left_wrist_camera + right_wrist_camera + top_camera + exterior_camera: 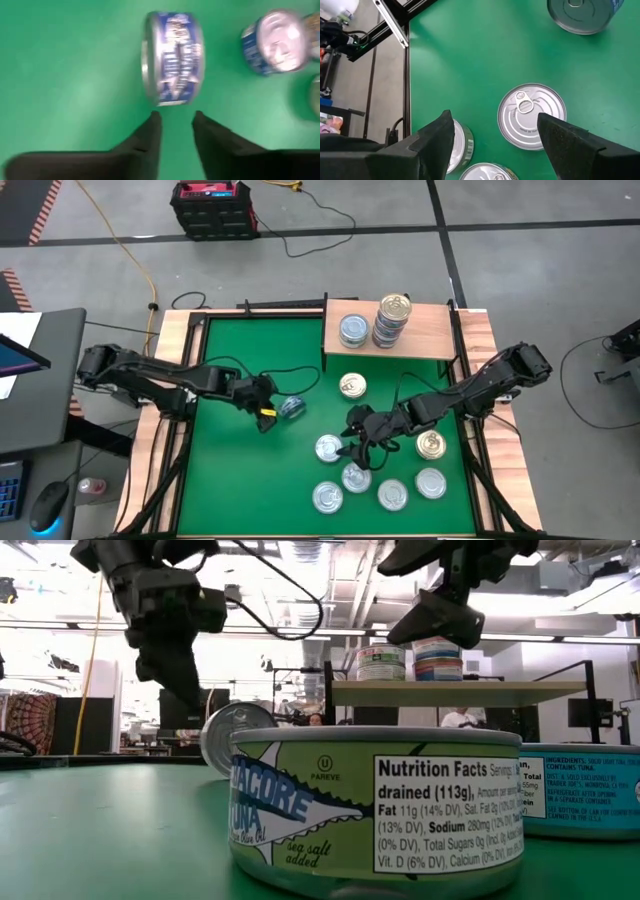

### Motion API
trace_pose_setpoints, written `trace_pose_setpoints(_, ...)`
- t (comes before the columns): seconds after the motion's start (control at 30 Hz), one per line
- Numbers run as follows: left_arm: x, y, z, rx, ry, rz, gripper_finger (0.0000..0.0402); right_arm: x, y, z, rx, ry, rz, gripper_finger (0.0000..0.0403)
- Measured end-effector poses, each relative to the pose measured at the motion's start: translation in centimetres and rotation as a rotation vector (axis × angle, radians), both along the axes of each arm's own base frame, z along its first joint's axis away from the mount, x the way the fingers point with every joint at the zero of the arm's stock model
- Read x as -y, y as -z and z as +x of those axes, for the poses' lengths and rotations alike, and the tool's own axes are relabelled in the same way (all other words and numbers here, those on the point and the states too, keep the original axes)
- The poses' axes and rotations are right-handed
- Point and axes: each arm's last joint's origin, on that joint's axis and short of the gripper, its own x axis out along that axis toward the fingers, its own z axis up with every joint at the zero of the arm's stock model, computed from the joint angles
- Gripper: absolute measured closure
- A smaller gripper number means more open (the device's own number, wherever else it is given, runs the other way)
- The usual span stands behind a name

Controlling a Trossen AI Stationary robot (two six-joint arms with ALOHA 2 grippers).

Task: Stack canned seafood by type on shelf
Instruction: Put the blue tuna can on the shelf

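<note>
My left gripper is near the table's middle with its fingers a little apart. Just past the fingertips a blue-labelled tin lies on its side, untouched. My right gripper hangs open, well above the table, over a silver-lidded tin that lies flat. Several more tins lie flat near the table's near edge, such as one silver and one gold. The wooden shelf at the far edge carries one tin and a stack.
A gold-lidded tin lies just in front of the shelf. Close to the low camera sits a green-labelled tuna tin, with a blue one to its right. Bare green mat spreads over the table's left half. Black frame rails edge the table.
</note>
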Motion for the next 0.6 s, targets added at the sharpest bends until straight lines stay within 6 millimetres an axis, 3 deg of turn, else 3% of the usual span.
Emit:
trace_pose_setpoints(0.2,0.0,0.4,1.0,0.039,-0.055,0.087,0.0143,0.6,-0.1,0.3,0.014,0.022,0.005,0.0097)
trace_pose_setpoints(0.33,-0.1,1.6,2.7,0.076,-0.094,0.162,0.0076,1.2,-0.3,0.6,0.035,0.04,0.011,0.0097)
trace_pose_setpoints(0.43,0.0,2.9,4.5,0.121,-0.057,0.198,0.0052,1.4,-0.3,0.7,0.036,0.048,0.012,0.0097)
trace_pose_setpoints(0.6,-0.1,5.3,6.0,0.096,-0.07,0.239,0.0052,1.3,-0.3,0.6,0.034,0.051,0.022,0.0097)
